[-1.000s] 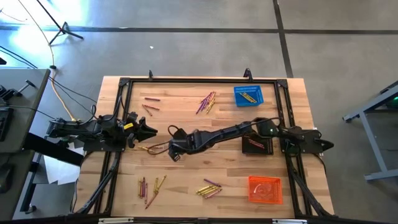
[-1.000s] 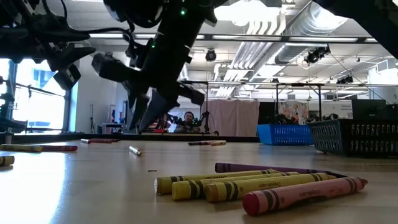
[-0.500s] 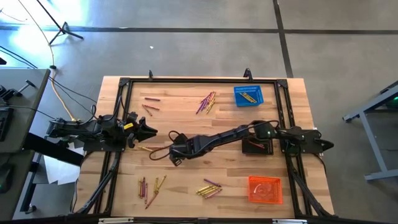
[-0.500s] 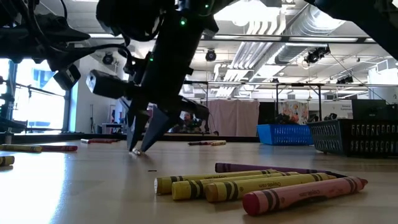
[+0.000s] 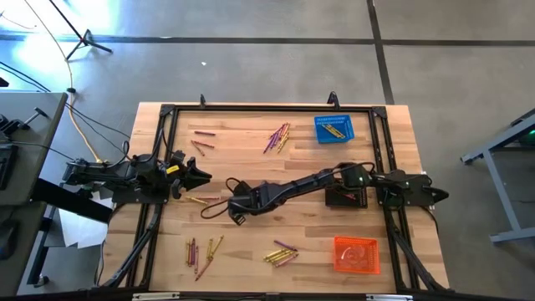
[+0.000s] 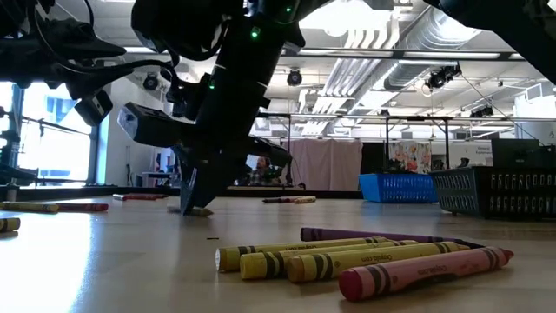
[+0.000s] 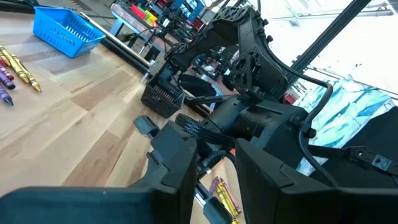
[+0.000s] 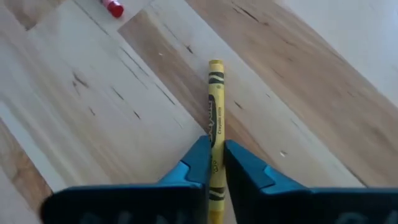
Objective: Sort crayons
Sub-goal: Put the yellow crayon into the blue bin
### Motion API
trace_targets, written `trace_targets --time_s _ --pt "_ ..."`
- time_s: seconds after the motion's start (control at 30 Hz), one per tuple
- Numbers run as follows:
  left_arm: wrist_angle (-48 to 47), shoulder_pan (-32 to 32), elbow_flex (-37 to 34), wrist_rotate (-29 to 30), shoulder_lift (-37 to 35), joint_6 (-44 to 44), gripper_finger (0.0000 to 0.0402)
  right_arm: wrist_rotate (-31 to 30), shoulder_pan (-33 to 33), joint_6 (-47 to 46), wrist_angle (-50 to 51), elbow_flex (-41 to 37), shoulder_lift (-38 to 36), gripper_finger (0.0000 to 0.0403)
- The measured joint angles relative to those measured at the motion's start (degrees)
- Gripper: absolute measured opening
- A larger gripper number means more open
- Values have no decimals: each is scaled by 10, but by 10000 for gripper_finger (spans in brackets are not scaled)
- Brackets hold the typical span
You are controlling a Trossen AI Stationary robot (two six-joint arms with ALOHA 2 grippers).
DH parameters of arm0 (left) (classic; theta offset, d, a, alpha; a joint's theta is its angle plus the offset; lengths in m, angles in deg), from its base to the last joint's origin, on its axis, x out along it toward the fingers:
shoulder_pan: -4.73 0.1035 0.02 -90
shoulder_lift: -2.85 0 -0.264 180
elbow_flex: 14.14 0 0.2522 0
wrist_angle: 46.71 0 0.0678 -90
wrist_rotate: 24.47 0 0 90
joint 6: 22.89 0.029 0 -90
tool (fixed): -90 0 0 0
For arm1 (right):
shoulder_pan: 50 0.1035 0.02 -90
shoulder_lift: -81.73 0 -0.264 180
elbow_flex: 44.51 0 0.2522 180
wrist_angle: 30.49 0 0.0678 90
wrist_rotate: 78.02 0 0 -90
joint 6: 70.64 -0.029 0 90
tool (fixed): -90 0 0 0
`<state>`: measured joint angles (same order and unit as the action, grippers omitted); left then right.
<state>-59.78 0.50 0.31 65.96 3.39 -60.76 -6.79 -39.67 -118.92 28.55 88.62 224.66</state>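
Left arm parked at the left edge of the table [image 5: 251,242]; left gripper [image 5: 199,175] idle, jaws spread, nothing between them.

Loose crayons lie in several groups: a few red ones [image 5: 201,140] toward the far-left corner, a mixed cluster [image 5: 203,251] near the near-left corner, a purple/yellow bunch [image 5: 278,135] at far centre, another bunch [image 5: 281,252] at near centre.

Right arm reaches across from the right edge to the left-centre of the table. Right gripper [image 8: 216,163] is down at the surface, jaws clenched on a single yellow crayon [image 8: 215,118]. In the right wrist view the crayon runs lengthwise through the gap between the two fingers [image 8: 194,163], pinched near its middle, with about half of its length sticking out forward and lying flat on the wood. A red crayon tip [image 8: 113,8] lies well apart from it.

Step in hand, as judged: secure the grasp, then lift. To do it well: raise straight up before any sideways travel, since the free ends could pivot or drag on the table.

Toward the right edge: blue basket [image 5: 333,128] at the far side, yellow crayons inside; black basket [image 5: 345,196] mid-edge; orange basket [image 5: 356,253] near side. Yellow probably belongs in the blue one.
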Motion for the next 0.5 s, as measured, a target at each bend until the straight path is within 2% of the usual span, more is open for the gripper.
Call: trace_targets --time_s 0.27,0.4,0.5 --pt "0 0 0 0 0 0 99 10 -3 63 6 -3 -10 12" --pt "0 0 0 0 0 0 99 14 -7 117 43 -5 -44 6" --pt "0 0 0 0 0 0 99 13 -9 154 109 -3 -87 13"
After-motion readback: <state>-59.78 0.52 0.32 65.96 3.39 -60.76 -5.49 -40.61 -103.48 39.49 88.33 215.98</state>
